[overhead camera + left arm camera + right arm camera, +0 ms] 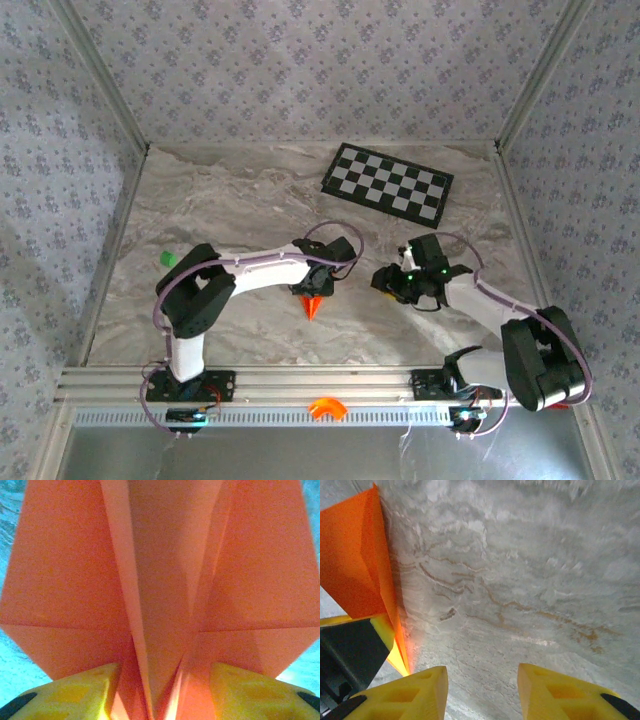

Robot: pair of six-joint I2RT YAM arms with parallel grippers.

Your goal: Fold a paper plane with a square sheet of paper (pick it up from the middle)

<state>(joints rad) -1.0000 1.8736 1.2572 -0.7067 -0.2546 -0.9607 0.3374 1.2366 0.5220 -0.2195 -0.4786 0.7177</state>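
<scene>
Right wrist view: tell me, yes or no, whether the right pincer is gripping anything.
No, the right pincer stands open over the bare table, with the folded orange paper off to one side.

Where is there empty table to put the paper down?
Bare table lies between the green piece and the checkerboard, and between the paper and the near edge. The middle is crowded: the left gripper holds the paper beside the open right gripper.
</scene>
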